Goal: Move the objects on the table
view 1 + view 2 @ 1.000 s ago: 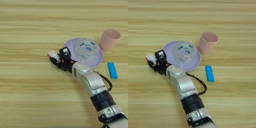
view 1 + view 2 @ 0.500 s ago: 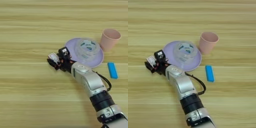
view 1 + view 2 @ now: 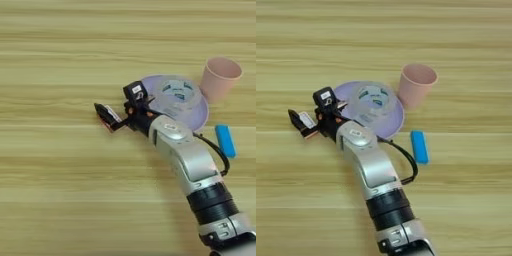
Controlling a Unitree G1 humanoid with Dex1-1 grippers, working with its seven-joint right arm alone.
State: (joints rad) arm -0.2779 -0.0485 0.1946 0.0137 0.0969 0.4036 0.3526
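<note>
One gripper [image 3: 111,116] open by red-and-white box [image 3: 108,120]; box print unreadable; tape roll [image 3: 176,94] bluish print illegible.

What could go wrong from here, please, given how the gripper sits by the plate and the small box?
1. The gripper seems to pinch the small red-and-white box only by an end, so it might slip or twist out.
2. The forearm lies close to the lilac plate; a sideways swing could nudge it, and the tape roll on it.
3. The pink cup stands right beside the plate's far rim, so a shoved plate might tip it.
</note>
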